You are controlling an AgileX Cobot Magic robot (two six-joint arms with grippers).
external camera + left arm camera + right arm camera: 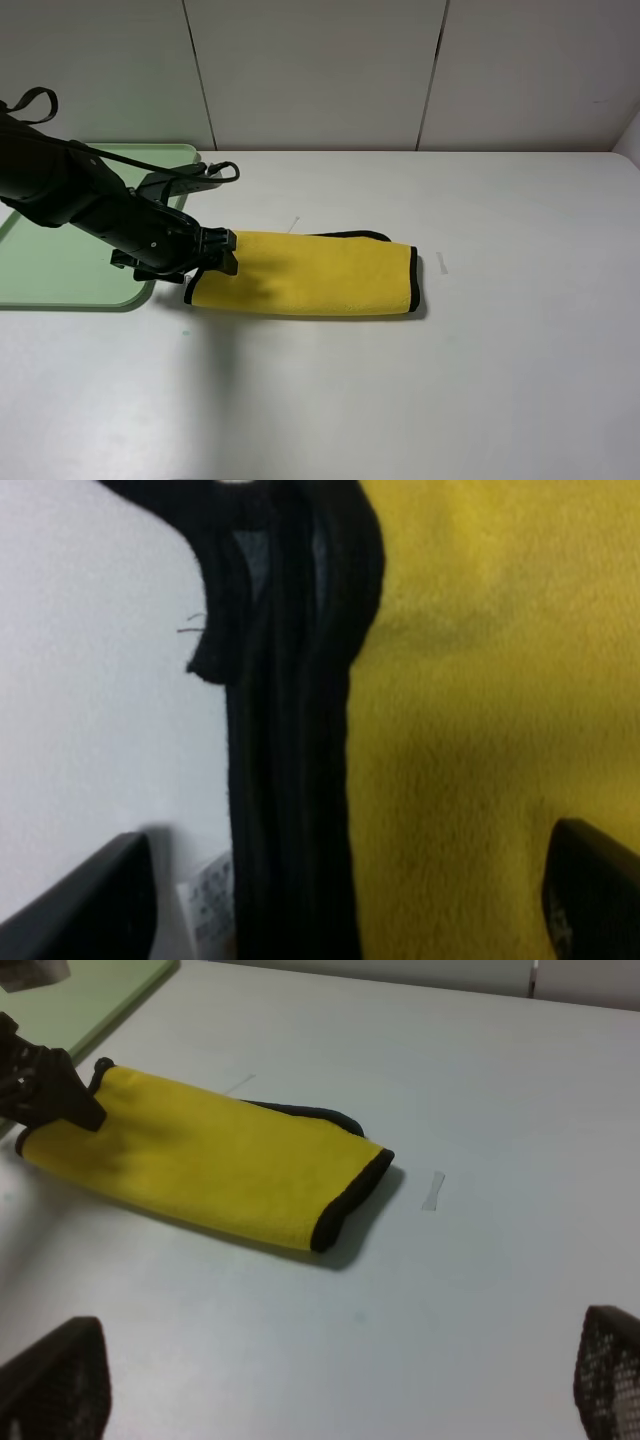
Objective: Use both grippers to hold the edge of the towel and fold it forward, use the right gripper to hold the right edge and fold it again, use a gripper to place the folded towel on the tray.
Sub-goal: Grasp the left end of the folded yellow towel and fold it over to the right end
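The yellow towel (310, 275) lies folded into a long strip on the white table, right of the mint-green tray (40, 260). My left gripper (222, 252) sits at the strip's left end. In the left wrist view its jaws stand wide apart, open, straddling the stacked black edge of the towel (290, 780) and the yellow plush (480, 730). My right gripper (340, 1380) is open and empty, hovering away from the towel (220, 1160) on the side of its right end; it is out of the exterior view. The left gripper (40, 1090) and a corner of the tray (90, 1000) also show there.
A small pale strip of tape (441, 262) lies on the table just right of the towel. A white label tag (205, 900) pokes out beside the black trim. White wall panels stand behind the table's far edge.
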